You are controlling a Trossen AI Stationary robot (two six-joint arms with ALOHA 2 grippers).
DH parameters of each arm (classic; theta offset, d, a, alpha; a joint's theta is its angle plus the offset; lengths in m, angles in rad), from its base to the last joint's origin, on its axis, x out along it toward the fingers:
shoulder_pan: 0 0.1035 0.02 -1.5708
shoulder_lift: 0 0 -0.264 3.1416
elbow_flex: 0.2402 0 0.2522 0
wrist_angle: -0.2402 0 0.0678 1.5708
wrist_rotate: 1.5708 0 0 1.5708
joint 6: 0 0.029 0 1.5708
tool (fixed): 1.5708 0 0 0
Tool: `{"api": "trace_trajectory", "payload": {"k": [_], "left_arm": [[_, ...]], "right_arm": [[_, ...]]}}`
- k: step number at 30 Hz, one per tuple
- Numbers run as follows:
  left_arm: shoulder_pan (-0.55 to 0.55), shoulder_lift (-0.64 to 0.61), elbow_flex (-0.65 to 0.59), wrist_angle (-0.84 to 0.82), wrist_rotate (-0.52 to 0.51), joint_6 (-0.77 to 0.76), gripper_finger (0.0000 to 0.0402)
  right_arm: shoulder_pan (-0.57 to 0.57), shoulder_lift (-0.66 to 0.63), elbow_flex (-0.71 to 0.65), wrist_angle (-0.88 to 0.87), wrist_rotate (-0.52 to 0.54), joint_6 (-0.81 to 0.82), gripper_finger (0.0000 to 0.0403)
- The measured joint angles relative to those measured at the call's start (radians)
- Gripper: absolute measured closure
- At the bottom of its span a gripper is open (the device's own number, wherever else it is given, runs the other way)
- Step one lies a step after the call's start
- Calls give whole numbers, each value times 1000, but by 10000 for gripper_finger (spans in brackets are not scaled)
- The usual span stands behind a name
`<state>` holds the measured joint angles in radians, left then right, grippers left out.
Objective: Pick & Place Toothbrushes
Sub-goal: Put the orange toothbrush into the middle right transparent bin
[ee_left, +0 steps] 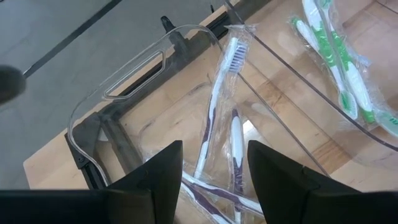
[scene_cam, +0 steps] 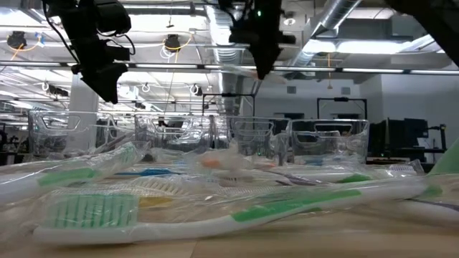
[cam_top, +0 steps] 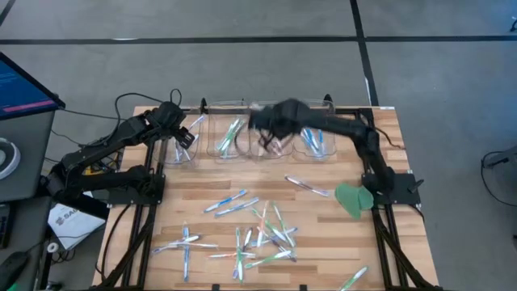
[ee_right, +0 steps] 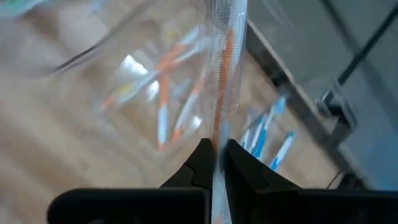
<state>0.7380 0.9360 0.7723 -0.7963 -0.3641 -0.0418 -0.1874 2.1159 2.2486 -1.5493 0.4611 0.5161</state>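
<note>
The right tool (ee_right: 214, 155), pinched shut on an orange toothbrush (ee_right: 224, 68), hangs over the third far bin (cam_top: 275, 145). The left tool (ee_left: 214, 171) gapes empty above the leftmost bin (ee_left: 124, 81); loose toothbrushes (cam_top: 258, 234) litter the near worktop (cam_top: 323, 242).

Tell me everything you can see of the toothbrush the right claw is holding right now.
The orange toothbrush is a thin stick sealed in a clear, crinkly plastic sleeve, with an orange strip running along its length. The right claw is shut on its lower end, and the rest stands out straight ahead of the fingers. It hangs above the clear bin that already holds orange brushes, not touching them as far as the blurred view shows. Its bristle end cannot be made out.
</note>
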Motion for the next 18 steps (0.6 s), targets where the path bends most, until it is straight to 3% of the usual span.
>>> {"api": "trace_trajectory", "payload": {"k": [10,15,18], "left_arm": [[0,0,0,2,0,-1,227],[0,0,0,2,0,-1,227],[0,0,0,3,0,-1,227]], "right_arm": [[-120,0,-60,186,-217,17,393],[-146,0,-144,202,-253,42,388],[-156,1,-177,210,-253,46,364]]}}
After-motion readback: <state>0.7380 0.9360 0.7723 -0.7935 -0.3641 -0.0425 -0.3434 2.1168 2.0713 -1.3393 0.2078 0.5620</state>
